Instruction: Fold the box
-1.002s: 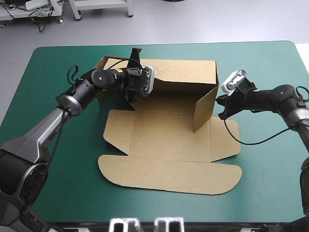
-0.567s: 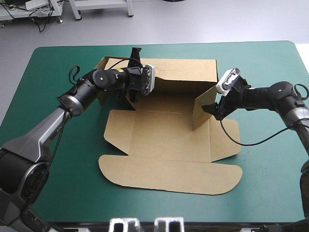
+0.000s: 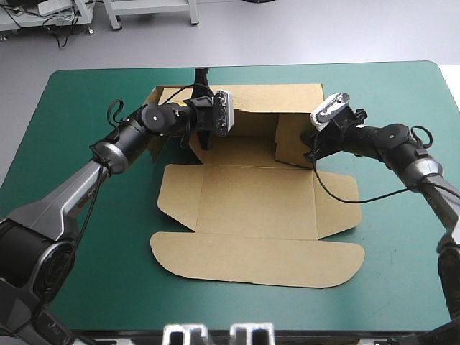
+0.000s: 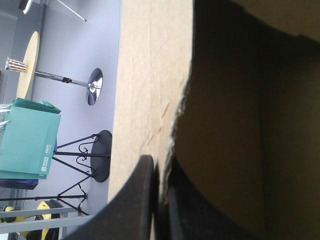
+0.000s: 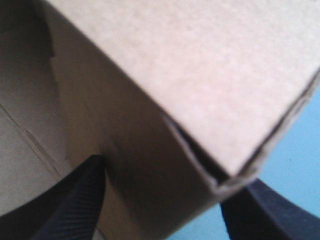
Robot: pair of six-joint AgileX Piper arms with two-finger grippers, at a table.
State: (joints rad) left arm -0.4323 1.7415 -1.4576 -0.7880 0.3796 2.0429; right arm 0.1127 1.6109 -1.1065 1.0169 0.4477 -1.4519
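Brown cut-board box (image 3: pixel 251 208) sits mid-way on the teal-green table cover (image 3: pixel 86 237), far wall (image 3: pixel 280 100) raised. Left gripper (image 4: pixel 160 160) pinches that wall; right gripper (image 5: pixel 165 175), fingers spread, straddles the side flap (image 3: pixel 291 140). We fear the unclamped flap springs back.

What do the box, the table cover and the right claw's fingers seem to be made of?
The box: brown cardboard, matte and unprinted, with scored fold lines and a ragged, fibrous edge.
The table cover: teal-green and smooth, with no weave visible. It may be a rubber or vinyl mat.
The right claw, its fingers: black, finely ribbed and matte, likely rubber or plastic.
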